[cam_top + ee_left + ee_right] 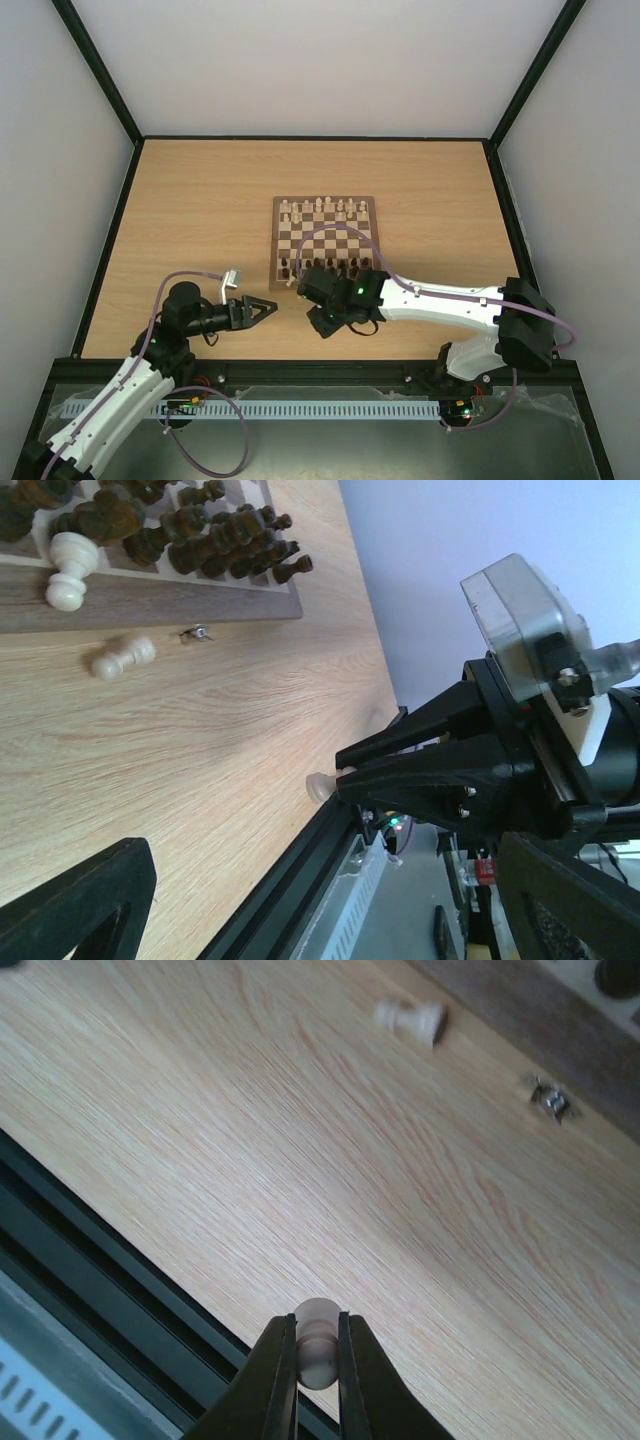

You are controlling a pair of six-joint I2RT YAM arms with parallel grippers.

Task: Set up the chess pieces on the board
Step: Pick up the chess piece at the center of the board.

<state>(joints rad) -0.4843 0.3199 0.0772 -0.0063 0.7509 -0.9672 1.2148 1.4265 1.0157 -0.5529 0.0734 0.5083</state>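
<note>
The board [324,240] lies mid-table, with cream chess pieces [322,209] along its far rows and dark pieces [190,535] along its near rows. My right gripper [318,1345] is shut on a small cream pawn [318,1328] and holds it just above the table, close to the front edge. The left wrist view shows that pawn [320,786] at the right gripper's tip. Another cream pawn [122,657] lies on its side on the table by the board's near edge. A third pawn [68,568] lies on the board's border. My left gripper [266,306] is open and empty, left of the right gripper.
A small metal clasp [196,633] sticks out from the board's near edge. The table's black front rail [90,1260] runs just below the right gripper. Black frame posts and pale walls enclose the table on three sides.
</note>
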